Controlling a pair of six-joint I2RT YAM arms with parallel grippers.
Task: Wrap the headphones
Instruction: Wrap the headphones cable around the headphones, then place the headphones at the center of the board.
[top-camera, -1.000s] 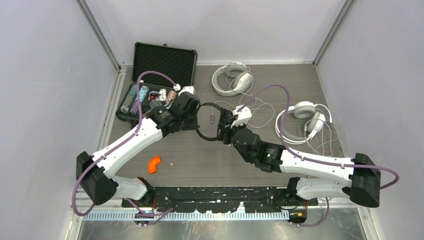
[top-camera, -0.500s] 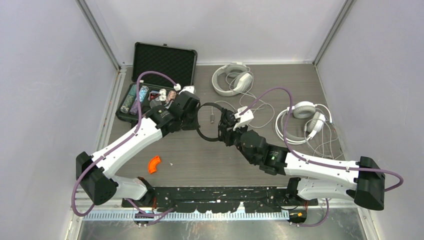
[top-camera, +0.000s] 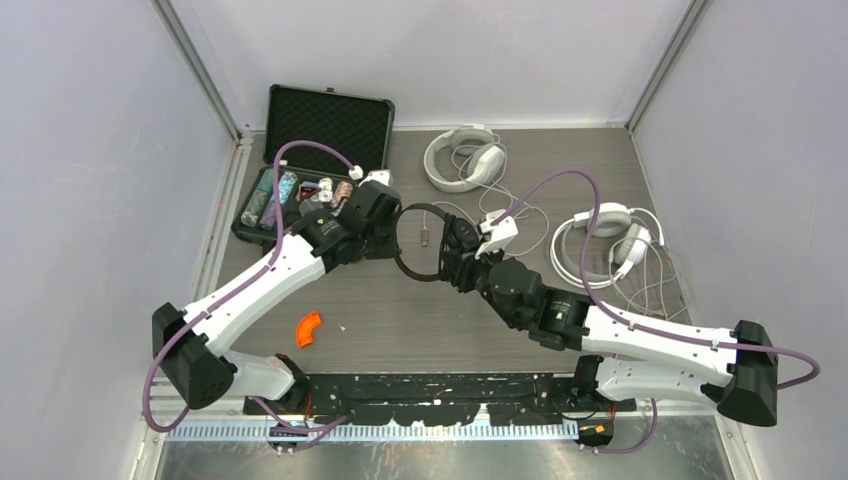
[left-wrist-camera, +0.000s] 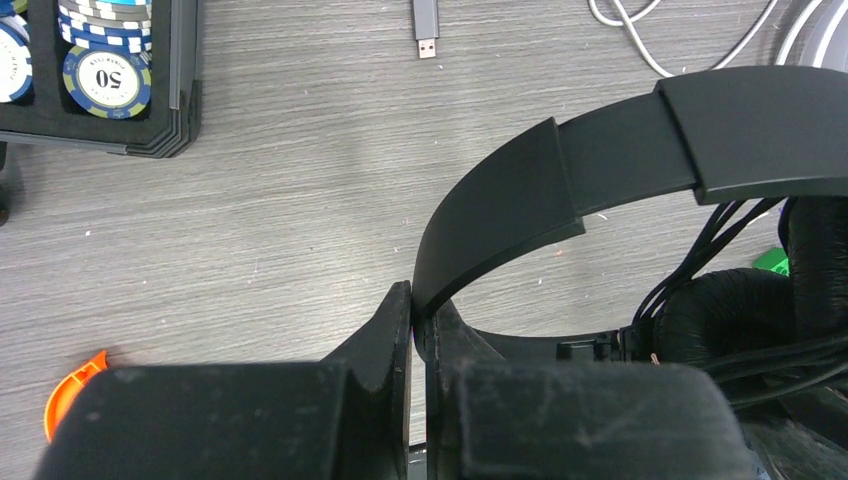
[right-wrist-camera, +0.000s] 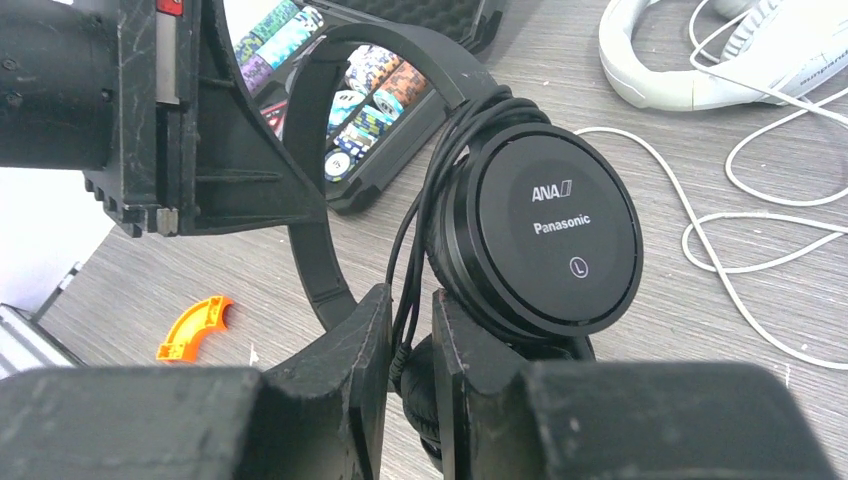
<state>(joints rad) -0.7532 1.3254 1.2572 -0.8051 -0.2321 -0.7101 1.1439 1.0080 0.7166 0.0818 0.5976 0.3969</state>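
Observation:
The black headphones (top-camera: 398, 262) hang above the table's middle, between both grippers. My left gripper (top-camera: 392, 232) is shut on the black headband (left-wrist-camera: 620, 150), which sits edge-on between its jaws (left-wrist-camera: 420, 320). My right gripper (top-camera: 452, 255) is opening at the thin black cord (right-wrist-camera: 420, 250), which runs in several strands beside the ear cup (right-wrist-camera: 545, 230) marked ANA Panasonic L. One white headset (top-camera: 465, 158) lies at the back centre. The other white headset (top-camera: 610, 240) lies at the right, with pale cords spread loosely around it.
An open black case (top-camera: 325, 130) with poker chips stands at the back left, close to my left gripper. An orange curved piece (top-camera: 309, 328) lies on the table at the front left. A USB plug (left-wrist-camera: 425, 20) lies on the table inside the headband loop.
My right arm has stretched out, and its wrist has shifted slightly right and away with the cord. The left arm and the headband have hardly moved.

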